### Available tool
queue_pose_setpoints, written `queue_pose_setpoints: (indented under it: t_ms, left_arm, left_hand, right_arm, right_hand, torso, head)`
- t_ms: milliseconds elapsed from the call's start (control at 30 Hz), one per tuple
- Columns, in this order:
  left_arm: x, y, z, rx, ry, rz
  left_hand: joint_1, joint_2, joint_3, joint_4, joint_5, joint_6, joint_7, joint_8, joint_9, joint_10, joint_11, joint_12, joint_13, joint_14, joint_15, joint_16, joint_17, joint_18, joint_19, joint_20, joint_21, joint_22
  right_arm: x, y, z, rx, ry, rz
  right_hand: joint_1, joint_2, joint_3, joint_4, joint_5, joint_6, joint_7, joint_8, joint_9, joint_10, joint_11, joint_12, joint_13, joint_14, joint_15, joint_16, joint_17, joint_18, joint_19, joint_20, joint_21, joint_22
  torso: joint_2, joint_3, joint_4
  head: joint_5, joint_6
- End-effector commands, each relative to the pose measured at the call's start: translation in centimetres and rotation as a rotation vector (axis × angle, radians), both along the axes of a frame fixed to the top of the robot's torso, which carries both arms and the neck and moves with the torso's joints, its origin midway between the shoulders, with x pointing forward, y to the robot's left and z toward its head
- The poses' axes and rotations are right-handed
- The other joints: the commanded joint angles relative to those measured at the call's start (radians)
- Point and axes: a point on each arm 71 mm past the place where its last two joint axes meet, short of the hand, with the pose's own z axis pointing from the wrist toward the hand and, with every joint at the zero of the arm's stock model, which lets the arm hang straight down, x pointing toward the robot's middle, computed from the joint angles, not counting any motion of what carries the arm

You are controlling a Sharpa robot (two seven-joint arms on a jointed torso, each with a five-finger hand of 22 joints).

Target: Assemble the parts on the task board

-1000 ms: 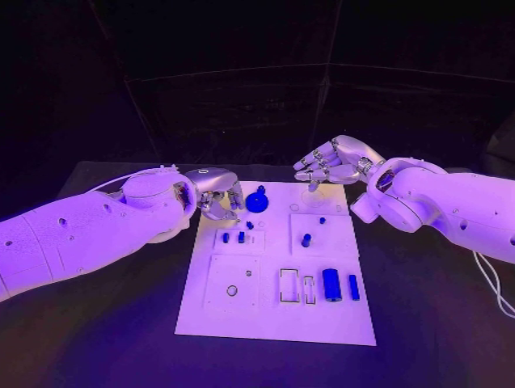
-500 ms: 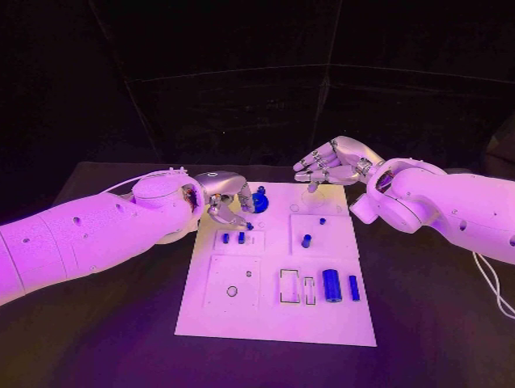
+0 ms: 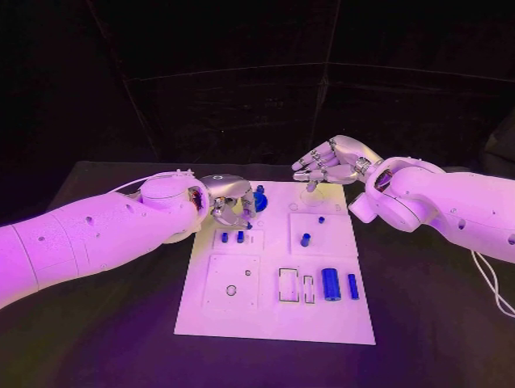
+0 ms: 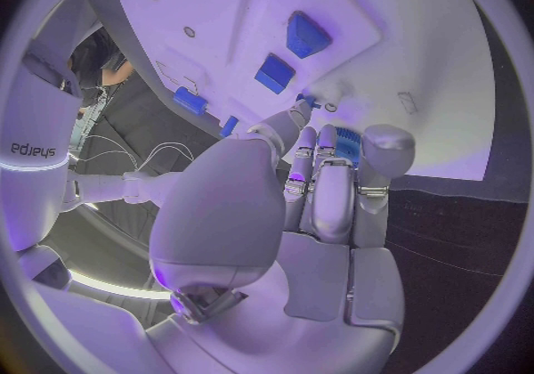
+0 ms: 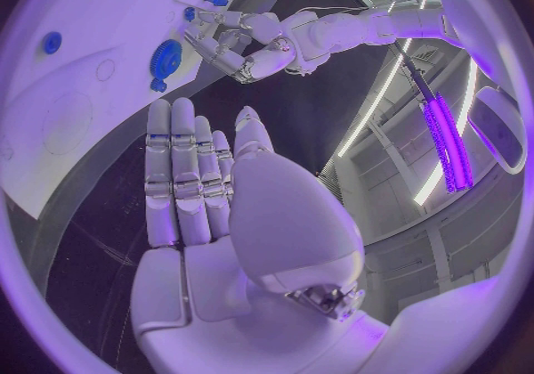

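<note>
The white task board (image 3: 275, 319) lies in the middle of the black table. Near its far edge sits a blue ribbed gear (image 3: 259, 200). My left hand (image 3: 225, 202) hovers close beside it, fingers curled toward it. In the left wrist view the gear (image 4: 347, 139) shows behind the fingers (image 4: 320, 147), away from the thumb. In the right wrist view the gear (image 5: 165, 60) rests on the board with the left hand (image 5: 228, 43) just next to it. My right hand (image 3: 331, 162) hangs above the board's far right corner, fingers close together, holding nothing.
Small blue pegs (image 3: 232, 237) stand left of the board's centre, and two more (image 3: 305, 239) to their right. Two blue cylinders (image 3: 331, 284) lie near the front right, beside narrow slots (image 3: 289, 284). Black table surrounds the board.
My left hand has moved right, up to the gear, and now partly covers it. The gear stays where it was. The right hand has hardly moved.
</note>
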Motion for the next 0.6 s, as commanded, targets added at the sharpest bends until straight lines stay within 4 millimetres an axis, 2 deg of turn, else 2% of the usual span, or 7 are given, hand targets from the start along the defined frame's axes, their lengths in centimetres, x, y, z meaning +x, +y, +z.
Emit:
queue_pose_setpoints:
  t_ms: [33,600]
  left_arm:
    - [-0.07,-0.27,-0.09,0.035,-0.007,-0.034]
    - [-0.01,-0.52,-0.55,0.084,0.002,-0.038]
  left_hand:
    - [0.003,0.005,0.001,-0.006,-0.001,0.005,0.0,0.007,0.001,0.006,-0.004,0.004,0.001,-0.004,0.001,0.004,0.001,0.009,0.001,-0.001,0.005,0.002]
    - [0.001,-0.002,0.001,-0.013,-0.003,0.008,-0.003,0.006,0.0,0.003,-0.004,0.009,0.001,-0.004,0.0,0.007,0.003,0.007,0.005,-0.002,0.015,0.012]
  right_arm:
    - [-0.06,0.17,0.12,0.0,-0.001,0.01]
    - [-0.07,0.18,0.12,0.0,-0.001,0.011]
  right_hand:
    - [0.0,0.006,-0.001,-0.007,0.005,-0.004,0.0,0.002,0.0,-0.006,0.0,-0.003,-0.002,-0.002,-0.002,-0.006,-0.001,0.004,0.0,0.005,-0.006,-0.002]
    - [0.002,0.008,0.0,-0.008,0.004,-0.004,0.0,0.002,0.0,-0.006,0.0,-0.003,-0.003,-0.001,-0.002,-0.007,-0.001,0.004,0.001,0.005,-0.008,-0.003]
  torso:
    - [-0.001,-0.0006,0.0007]
    - [-0.001,0.0003,0.0014]
  head:
    - [0.0,-0.001]
    - [-0.003,-0.004]
